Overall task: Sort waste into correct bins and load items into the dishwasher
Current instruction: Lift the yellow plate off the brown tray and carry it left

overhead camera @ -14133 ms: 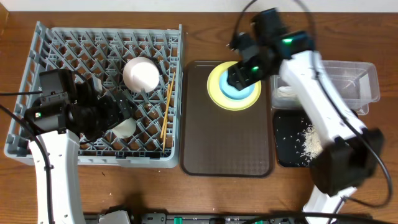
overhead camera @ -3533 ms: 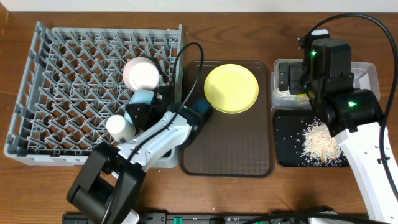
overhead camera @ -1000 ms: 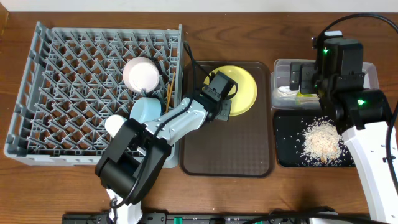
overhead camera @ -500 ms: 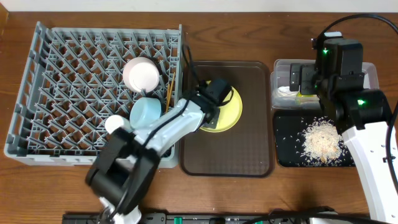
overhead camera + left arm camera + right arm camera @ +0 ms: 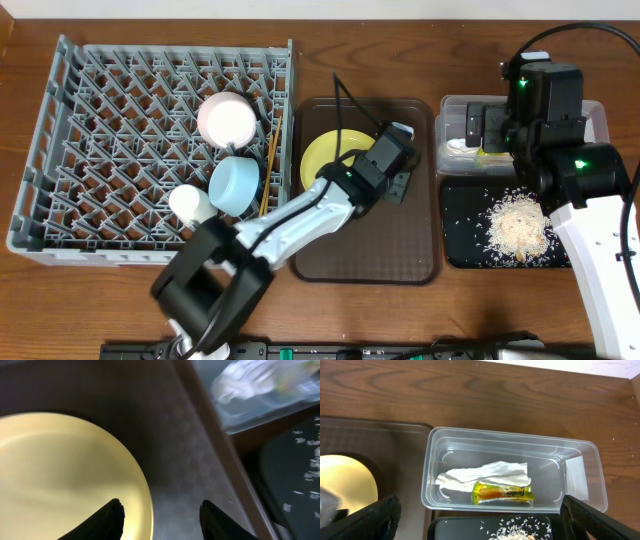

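Observation:
The yellow plate (image 5: 322, 158) lies flat on the left part of the brown serving tray (image 5: 365, 240). My left gripper (image 5: 372, 178) is open at the plate's right rim; in the left wrist view (image 5: 160, 517) one finger is over the plate (image 5: 60, 470) and the other over the tray. My right gripper (image 5: 487, 130) hangs open and empty above the clear tub (image 5: 590, 475), which holds the white napkin (image 5: 485, 474) and the green-yellow wrapper (image 5: 502, 492). Rice scraps (image 5: 515, 225) lie in the black tray (image 5: 462, 240).
The grey dish rack (image 5: 60, 130) at left holds the white bowl (image 5: 227, 120), light blue bowl (image 5: 236, 185), white cup (image 5: 190, 203) and chopsticks (image 5: 268, 170). My left arm reaches across the rack's front right corner and the tray.
The yellow plate has slid left across the brown tray toward the rack. My left gripper has swung from over the dish rack to the plate's right rim. The right arm has moved from over the plate to above the clear tub.

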